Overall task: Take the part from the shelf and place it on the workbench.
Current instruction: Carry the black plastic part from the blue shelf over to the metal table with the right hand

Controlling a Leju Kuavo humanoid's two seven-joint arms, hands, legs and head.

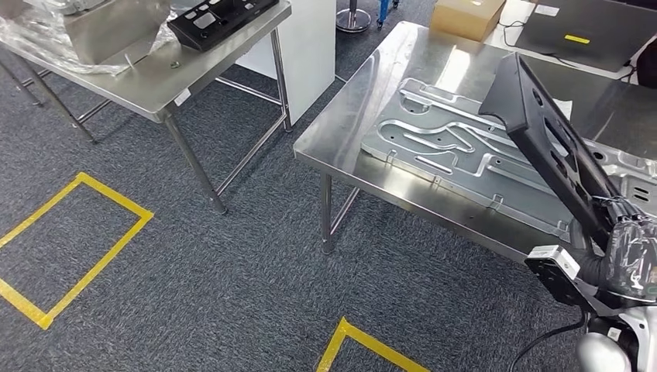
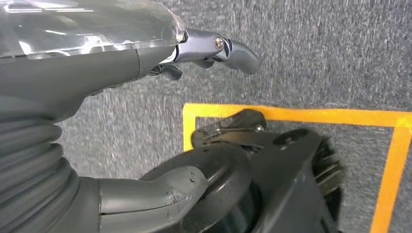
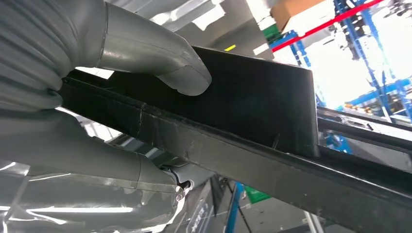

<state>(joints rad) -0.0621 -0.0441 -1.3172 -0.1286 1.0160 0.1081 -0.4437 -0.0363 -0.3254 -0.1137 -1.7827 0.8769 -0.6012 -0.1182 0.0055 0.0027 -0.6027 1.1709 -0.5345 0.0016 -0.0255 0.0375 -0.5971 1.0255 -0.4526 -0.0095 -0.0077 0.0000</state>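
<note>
A long black plastic part point(image 1: 546, 139) slants up over the steel workbench point(image 1: 364, 128) at the right, its upper end above the bench's middle. My right hand point(image 1: 629, 256) grips its lower end near the bench's front right edge. In the right wrist view the thumb point(image 3: 160, 60) lies over the black part point(image 3: 252, 109) and the fingers wrap under it. A stamped grey metal plate point(image 1: 457, 151) lies flat on the bench beneath the part. My left hand point(image 2: 204, 51) hangs over the carpet with its fingers open and empty.
A second steel table point(image 1: 155, 77) stands at the left with a black console point(image 1: 221, 19) and a plastic-wrapped metal box point(image 1: 101, 31). A cardboard box point(image 1: 469, 15) sits at the workbench's far end. Yellow tape squares point(image 1: 77, 240) mark the grey carpet.
</note>
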